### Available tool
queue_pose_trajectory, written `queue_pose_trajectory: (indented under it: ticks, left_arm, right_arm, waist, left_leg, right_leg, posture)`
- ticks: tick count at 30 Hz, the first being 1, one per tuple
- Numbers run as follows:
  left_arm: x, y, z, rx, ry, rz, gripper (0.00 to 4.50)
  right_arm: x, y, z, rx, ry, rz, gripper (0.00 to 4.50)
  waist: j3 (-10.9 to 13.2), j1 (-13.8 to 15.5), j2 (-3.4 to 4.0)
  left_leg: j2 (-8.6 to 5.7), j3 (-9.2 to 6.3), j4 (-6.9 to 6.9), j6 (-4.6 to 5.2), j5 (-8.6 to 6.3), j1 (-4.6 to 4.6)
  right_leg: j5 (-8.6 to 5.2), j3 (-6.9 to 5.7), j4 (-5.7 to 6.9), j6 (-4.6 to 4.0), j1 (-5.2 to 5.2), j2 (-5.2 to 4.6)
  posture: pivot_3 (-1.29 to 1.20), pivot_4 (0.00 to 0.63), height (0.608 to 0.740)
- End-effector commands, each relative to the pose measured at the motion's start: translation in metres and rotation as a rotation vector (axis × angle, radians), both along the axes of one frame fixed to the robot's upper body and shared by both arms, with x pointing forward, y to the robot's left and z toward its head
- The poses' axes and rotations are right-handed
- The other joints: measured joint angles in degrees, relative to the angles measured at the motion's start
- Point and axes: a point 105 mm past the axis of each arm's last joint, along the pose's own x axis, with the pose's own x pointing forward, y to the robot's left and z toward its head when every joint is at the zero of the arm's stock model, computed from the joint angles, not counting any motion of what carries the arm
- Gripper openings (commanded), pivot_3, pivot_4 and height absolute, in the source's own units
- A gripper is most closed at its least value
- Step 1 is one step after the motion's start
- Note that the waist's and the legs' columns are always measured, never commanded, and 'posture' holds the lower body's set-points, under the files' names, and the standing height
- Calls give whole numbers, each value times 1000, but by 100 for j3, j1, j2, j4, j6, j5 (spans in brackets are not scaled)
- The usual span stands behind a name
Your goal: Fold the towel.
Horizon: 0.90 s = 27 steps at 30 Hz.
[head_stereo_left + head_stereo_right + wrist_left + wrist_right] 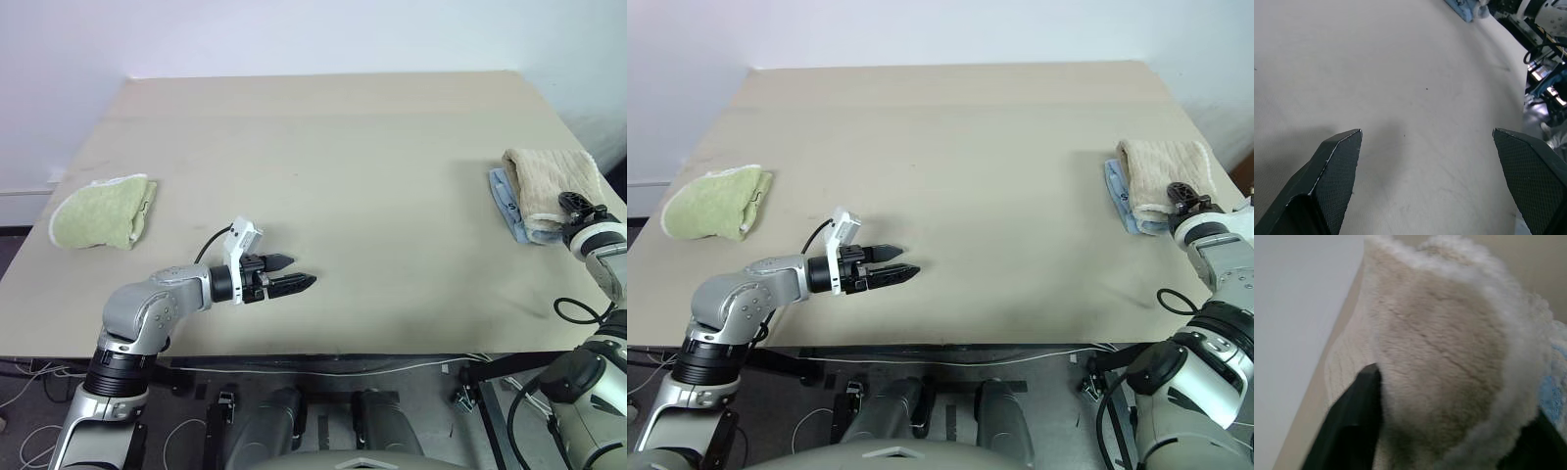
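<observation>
You are looking at a wide, pale beige tabletop [333,176] with the folded beige terry cloth towel with white corded edging [554,181] lying at its far right edge, stacked on top of a folded light blue towel [509,208] whose edge is peeking out on the side nearer the table's middle. Your right gripper [1181,194] is sitting at the near end of that beige towel; in the right wrist view its two black fingers [1354,423] are standing apart on either side of the fluffy fold [1449,357], pressing against it but not clenching it. Your left gripper [292,273] is hovering over bare tabletop near the front edge, left of centre, pointing toward the right, and its jaws are spread wide with nothing between them. A folded light green terry towel [101,211] is resting near the left edge, well apart from both grippers.
</observation>
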Motion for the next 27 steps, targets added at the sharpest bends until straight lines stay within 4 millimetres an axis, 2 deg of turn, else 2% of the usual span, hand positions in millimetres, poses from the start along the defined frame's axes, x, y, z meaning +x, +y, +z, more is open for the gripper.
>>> queue_pose_trajectory:
  ticks: [1,2,11,14,17,19,21,23,25,26,27]
  left_arm:
    - [-2,3,4,-2,-24,1,4500]
    - [-1,3,4,-2,-24,1,4500]
    - [2,1,5,-10,-29,-6,4500]
    - [2,-1,5,-12,-29,-14,4500]
    - [4,-2,5,-16,-29,-16,4500]
    - [4,-3,5,-20,-28,-18,4500]
    - [4,-4,5,-19,-28,-26,4500]
    - [3,-5,6,-24,-37,-35,4500]
    - [5,-5,12,-30,-96,-37,4500]
    - [6,-5,15,-31,-126,-39,4500]
    - [9,-4,19,-15,-192,-29,4500]
  right_arm:
    - [-5,-7,17,-15,-57,-1,4294]
    - [-7,-9,19,-14,-63,-6,4481]
    - [-38,-34,48,-41,-139,-58,4481]
    - [-50,-43,58,-86,-149,-82,4481]
    - [-62,-56,59,-151,-112,-144,4481]
    - [-65,-57,69,-192,-140,-155,4481]
    - [-59,-36,99,-305,-221,-69,4481]
    - [-45,5,125,-480,-272,84,4481]
    - [-34,47,136,-688,-300,212,4481]
    - [-32,63,138,-771,-311,254,4481]
    - [-28,88,134,-873,-304,368,4481]
  waist:
    - [0,-4,0]
    - [0,-3,0]
    - [-1,22,2]
    - [-2,16,3]
    - [-2,11,3]
    - [-3,-1,5]
    - [-2,-20,17]
    - [-5,-72,40]
    - [-6,-124,41]
    - [-6,-137,41]
    - [-7,-130,40]
  left_leg:
    - [0,0,0,0,0,0]
    - [0,0,0,0,0,0]
    - [0,0,1,1,-1,0]
    - [0,0,1,1,-1,0]
    - [0,0,2,1,-1,1]
    - [0,1,2,1,-1,1]
    - [0,1,3,1,-1,2]
    - [0,4,4,2,-1,2]
    - [1,5,4,2,-1,3]
    - [2,5,3,1,0,4]
    - [3,5,3,1,-1,5]
  right_leg:
    - [0,0,0,0,0,0]
    - [0,0,0,0,0,0]
    - [0,-1,-1,0,2,-2]
    - [0,-1,-1,0,2,-2]
    - [-1,-1,-1,0,4,-2]
    - [-1,0,-1,0,4,-2]
    - [-1,0,0,0,4,-2]
    - [-1,3,2,0,2,-2]
    - [-1,4,10,2,0,-1]
    - [-2,4,11,2,0,1]
    - [-2,4,12,2,0,1]
  posture:
    - [0,150,740]
    - [0,150,740]
    - [0,150,740]
    - [0,150,740]
    - [0,150,740]
    - [0,150,740]
    - [0,150,740]
    - [0,150,740]
    - [0,150,740]
    - [0,150,740]
    - [0,150,740]
